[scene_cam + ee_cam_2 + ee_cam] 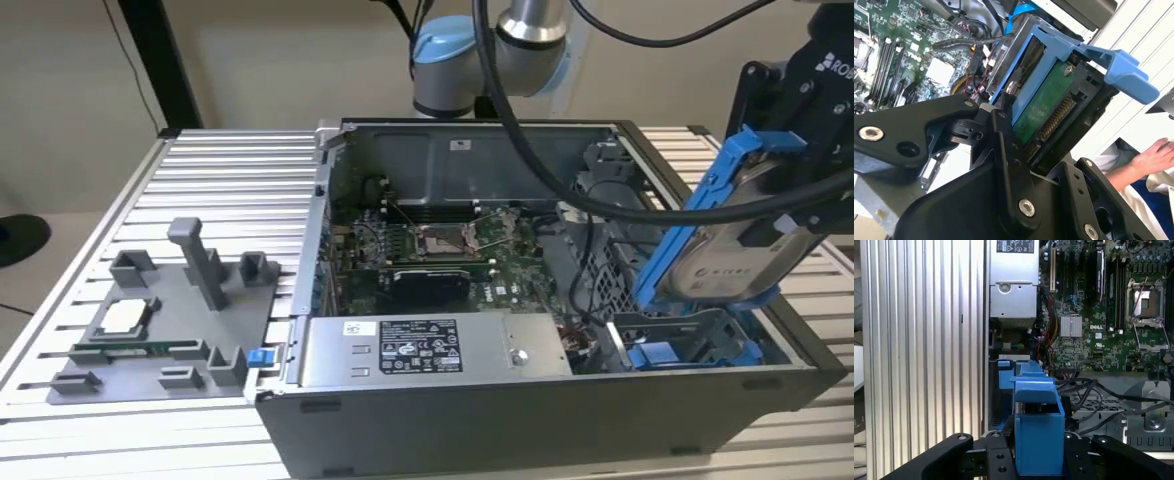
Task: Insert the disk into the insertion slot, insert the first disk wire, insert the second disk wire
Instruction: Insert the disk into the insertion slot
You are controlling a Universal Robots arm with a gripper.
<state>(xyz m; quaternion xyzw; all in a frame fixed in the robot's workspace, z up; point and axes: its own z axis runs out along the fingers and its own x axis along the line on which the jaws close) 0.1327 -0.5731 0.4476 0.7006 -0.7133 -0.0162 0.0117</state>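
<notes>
One silver-grey, blue-framed disk, clamped tight by the gripper, stands steeply on end, top leaning toward the exterior view's right.

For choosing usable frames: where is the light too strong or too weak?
Second wrist view: the ribbed table beside the disk is washed out white. First wrist view: the same table glares in bright stripes. Exterior view: the computer case has a dim front wall.
</notes>
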